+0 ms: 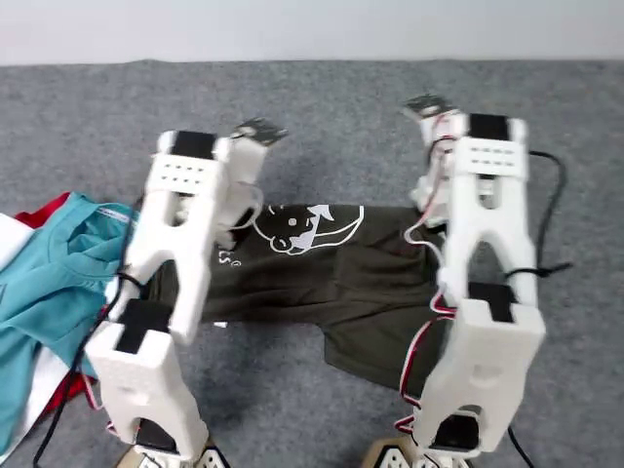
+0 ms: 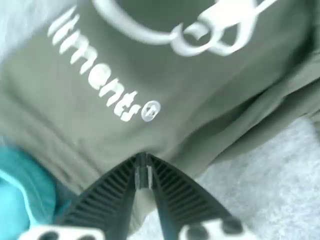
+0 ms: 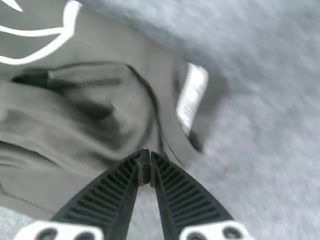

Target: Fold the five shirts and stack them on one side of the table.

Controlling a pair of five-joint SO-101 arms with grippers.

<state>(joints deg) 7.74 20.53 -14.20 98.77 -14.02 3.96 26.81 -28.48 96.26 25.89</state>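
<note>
arms stand side by side at the near edge of the grey-carpeted counter, the left arm by a heap of clothes and the right arm well apart from it. beside the left arm lies a crumpled teal shirt, on top of red and white garments at the counter's side. between the arms and partly under them, an olive shirt is spread across the middle of the counter. its near part is rumpled and one flap reaches toward the right arm's base. the left gripper has its fingers clenched tip to tip on the olive cloth near the shirt's lettering, with the teal shirt just beside it. the right gripper likewise pinches an edge of the olive shirt near the collar, close to a white label. farther out, a white print sits by the shirt's straight far edge, and bare counter runs beyond it.
</note>
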